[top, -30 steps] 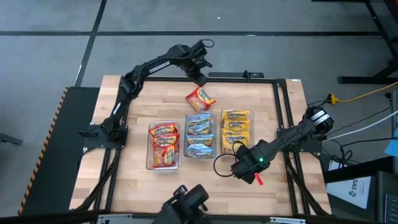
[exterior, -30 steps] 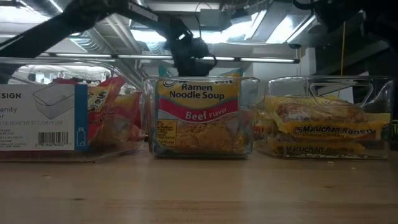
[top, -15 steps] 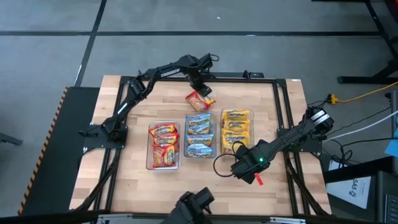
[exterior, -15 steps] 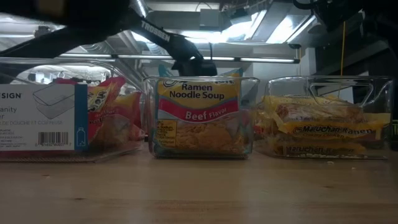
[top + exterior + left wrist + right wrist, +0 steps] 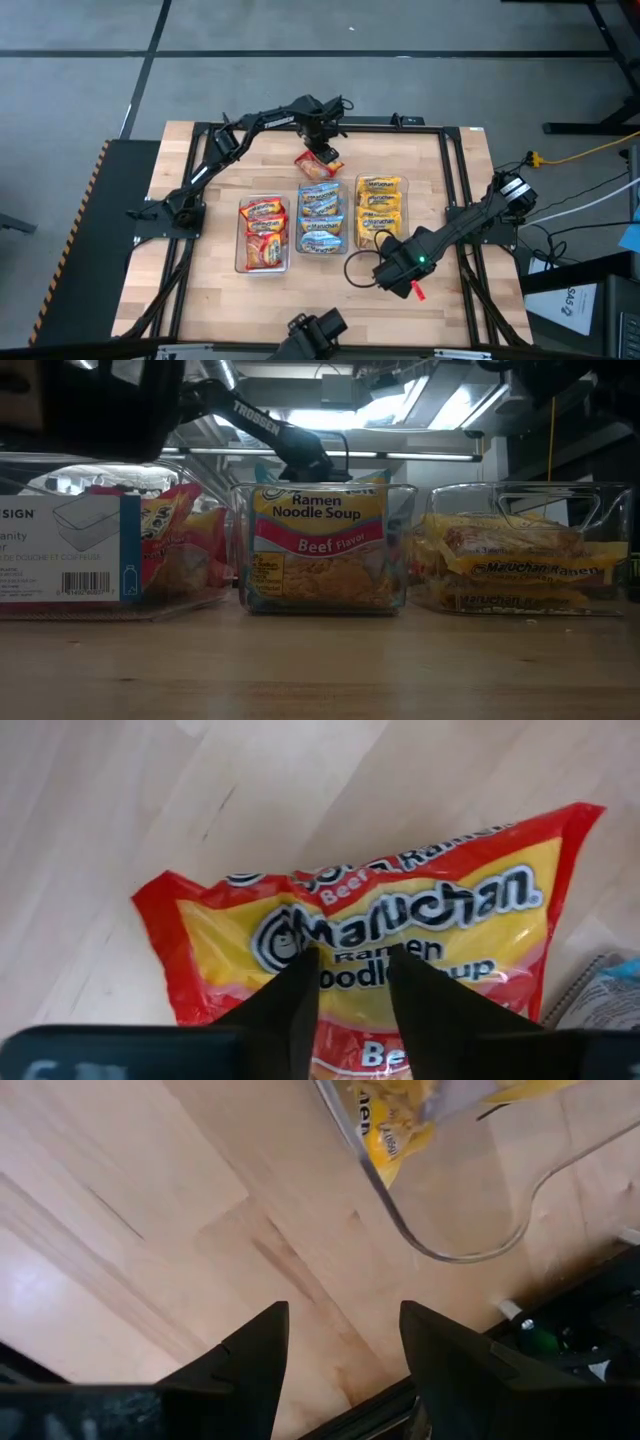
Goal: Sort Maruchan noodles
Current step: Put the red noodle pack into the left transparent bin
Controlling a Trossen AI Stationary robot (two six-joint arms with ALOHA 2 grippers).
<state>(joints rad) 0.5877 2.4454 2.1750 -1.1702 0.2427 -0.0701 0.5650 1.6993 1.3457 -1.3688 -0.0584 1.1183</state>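
Left pincer (image 5: 347, 982) reaches down over red-yellow crinkly ramen packet (image 5: 380, 935) on wooden worktop (image 5: 220, 165), fingers parted, nothing gripped. Right pincer (image 5: 340, 1345) hovers above the worktop, released, beside clear plastic bin (image 5: 440, 1245).

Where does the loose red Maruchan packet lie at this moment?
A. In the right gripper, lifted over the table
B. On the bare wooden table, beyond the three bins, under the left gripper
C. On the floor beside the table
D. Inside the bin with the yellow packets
B: the red packet lies on the wooden table past the three bins, with the left gripper right above it.
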